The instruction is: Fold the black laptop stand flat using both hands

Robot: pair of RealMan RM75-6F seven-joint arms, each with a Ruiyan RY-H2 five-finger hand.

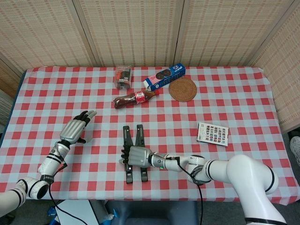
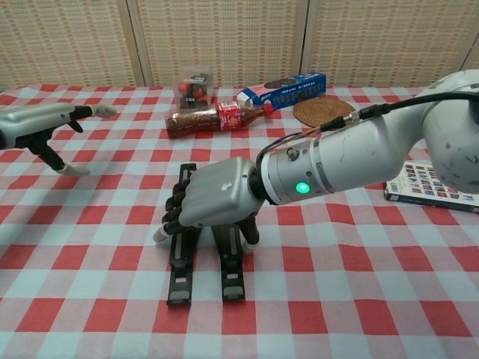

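Note:
The black laptop stand (image 1: 126, 136) (image 2: 181, 273) lies on the checked cloth near the front edge, its two bars running away from me in a narrow V. My right hand (image 1: 138, 156) (image 2: 213, 200) rests on its middle. The fingers curl down over the outer side of the left bar and the thumb sits by the right bar, so the hand grips both bars. The stand's middle is hidden under the hand. My left hand (image 1: 75, 128) (image 2: 45, 121) hovers off to the left, well apart from the stand, with fingers spread and nothing in it.
Behind the stand lie a cola bottle (image 1: 135, 98) (image 2: 213, 118), a clear box (image 1: 123, 77), a blue biscuit box (image 1: 164, 77) (image 2: 283, 88) and a woven coaster (image 1: 183, 89) (image 2: 323, 111). A printed card (image 1: 213, 133) (image 2: 441, 185) lies to the right.

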